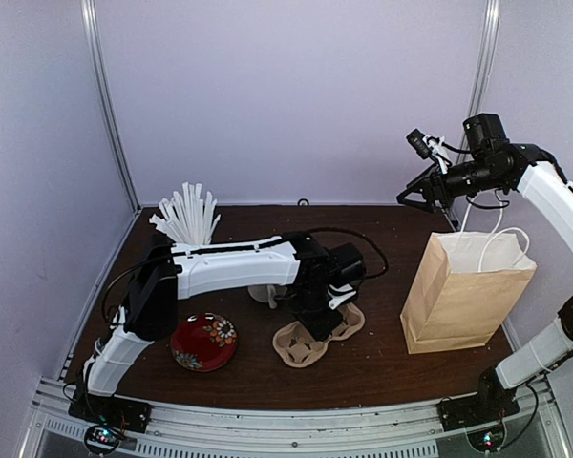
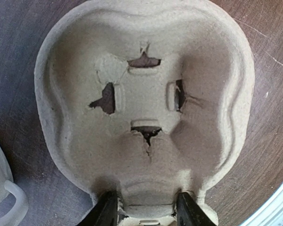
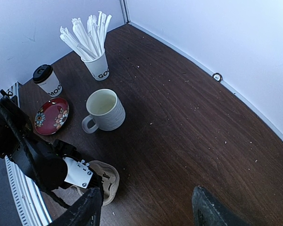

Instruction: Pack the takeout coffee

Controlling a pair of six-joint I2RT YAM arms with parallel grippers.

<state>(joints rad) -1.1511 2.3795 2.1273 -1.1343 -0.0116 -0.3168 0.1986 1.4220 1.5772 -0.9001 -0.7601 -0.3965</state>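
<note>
The takeout coffee [image 3: 46, 80] stands on the table [image 3: 179, 117] in the upper left of the right wrist view. Its black lid is on. It is just above the red plate [image 3: 52, 116]. To its right are the paper cup of straws [image 3: 96, 66] and the white mug [image 3: 104, 110]. In the top view I cannot see the coffee; the left arm may be hiding it.

I think the job has only just begun. The coffee is not in the cup tray [image 2: 146, 94], and both holes of the tray look empty. It is not in the brown paper bag [image 1: 463, 291] on the right of the top view either. It is well apart from both. It looks like the coffee has to go into the tray or the bag next.

The left arm reaches across the middle of the top view and bends down to the tray. The left gripper [image 2: 146, 212] has a finger on each side of the tray's narrow middle, touching it. It looks like a hold on the tray.

The right arm is lifted high. The right gripper [image 1: 406, 197] hangs above the bag, a bit to its upper left. Its fingers [image 3: 85, 212] are spread wide with nothing between them.
</note>
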